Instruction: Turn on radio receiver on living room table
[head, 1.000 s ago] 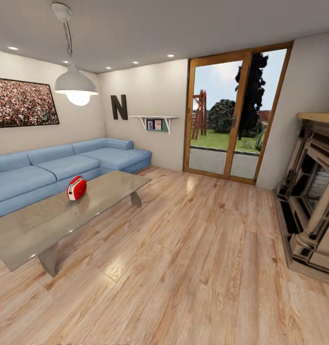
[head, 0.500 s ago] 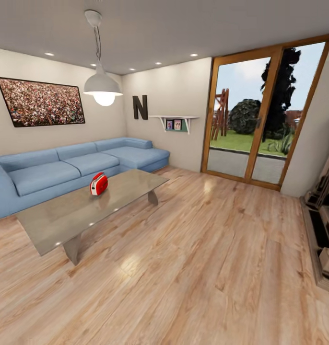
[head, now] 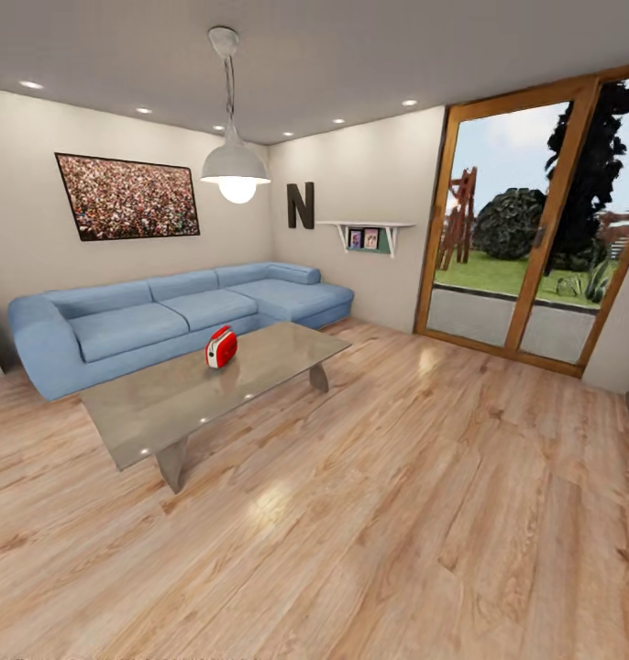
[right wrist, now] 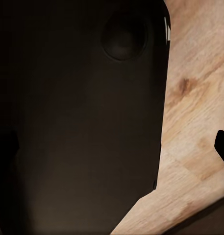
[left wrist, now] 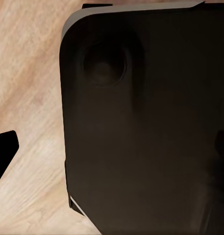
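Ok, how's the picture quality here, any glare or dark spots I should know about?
Head view: sharp, with wide-angle bending toward the edges; the lit pendant lamp glows, and the table and wood floor carry soft reflections. Both wrist views: a dark, barely lit robot body blocks much of each, beside the floor.
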